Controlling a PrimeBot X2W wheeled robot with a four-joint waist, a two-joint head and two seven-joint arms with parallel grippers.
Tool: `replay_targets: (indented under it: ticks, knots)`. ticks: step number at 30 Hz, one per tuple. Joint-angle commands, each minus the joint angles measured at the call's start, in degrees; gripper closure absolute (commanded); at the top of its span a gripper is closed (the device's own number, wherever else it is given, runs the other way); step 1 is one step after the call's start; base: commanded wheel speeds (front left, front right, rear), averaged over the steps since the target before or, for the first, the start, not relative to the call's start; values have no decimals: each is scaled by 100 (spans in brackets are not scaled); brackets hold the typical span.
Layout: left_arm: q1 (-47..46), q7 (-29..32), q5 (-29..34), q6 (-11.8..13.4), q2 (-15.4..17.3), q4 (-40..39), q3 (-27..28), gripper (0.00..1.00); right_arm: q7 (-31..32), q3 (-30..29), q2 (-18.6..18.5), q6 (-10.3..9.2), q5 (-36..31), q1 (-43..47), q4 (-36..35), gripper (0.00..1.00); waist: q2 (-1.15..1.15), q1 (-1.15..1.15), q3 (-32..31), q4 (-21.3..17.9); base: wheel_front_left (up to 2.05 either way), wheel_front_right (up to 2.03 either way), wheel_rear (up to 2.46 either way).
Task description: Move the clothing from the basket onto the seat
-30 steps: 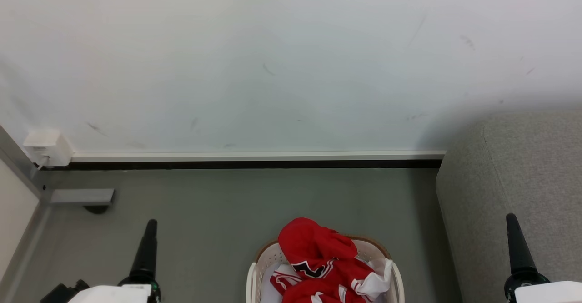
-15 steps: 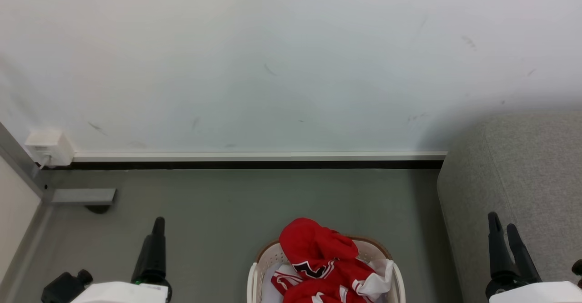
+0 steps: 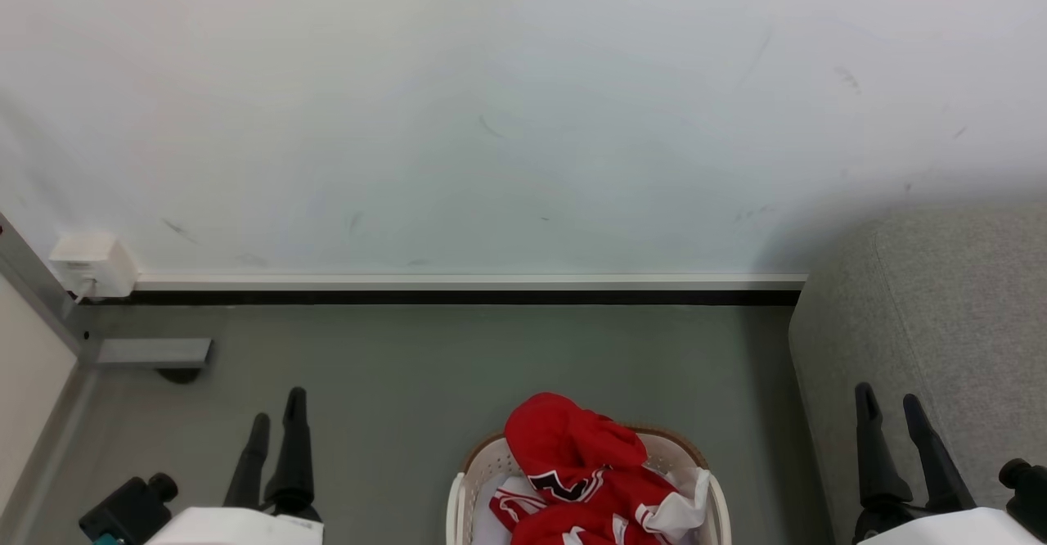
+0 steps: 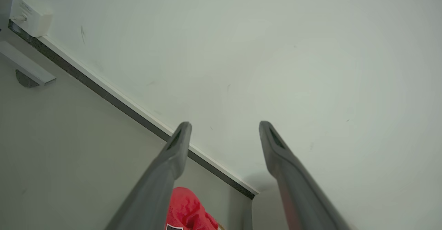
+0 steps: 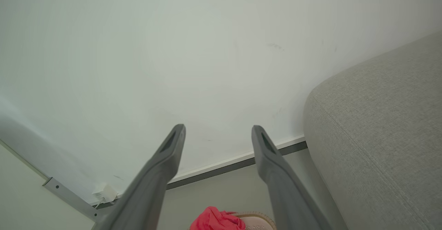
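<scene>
— Nearest?
— At near left, left gripper (image 3: pixel 278 406): released, fingers spread, nothing between them, above bare grey floor (image 3: pixel 393 365). At near right, right gripper (image 3: pixel 887 394): likewise released and empty, seen against the side of the seat (image 3: pixel 949 324).
— Between them?
— Near centre, the basket (image 3: pixel 456 496): cream with a brown rim, on the floor, well apart from both grippers. Heaped inside and rising above the rim, the clothing (image 3: pixel 572 447): bright red with white panels and black lettering.
— Further off?
— At right, the light grey seat, reaching back to the wall (image 3: pixel 491 119). At far left, a small white box (image 3: pixel 90 265) low on the wall, near a grey metal bar (image 3: pixel 147 353). Farthest, pale scuffed wall with white baseboard (image 3: pixel 466 281).
</scene>
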Motion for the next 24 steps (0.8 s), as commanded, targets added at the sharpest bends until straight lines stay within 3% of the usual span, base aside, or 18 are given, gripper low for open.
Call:
replay_targets:
  ticks: [1,24]
  knots:
    - [-8,-78,216,-6,47,-103,-16,0,-56,20,-67,-5,-170,-29,-100,0,0,0,-1,1,0,0,0]
    - [138,-437,1925,-41,56,-275,-34,0,-412,127,-76,-7,-1640,58,-31,0,0,0,-28,1,0,0,0]
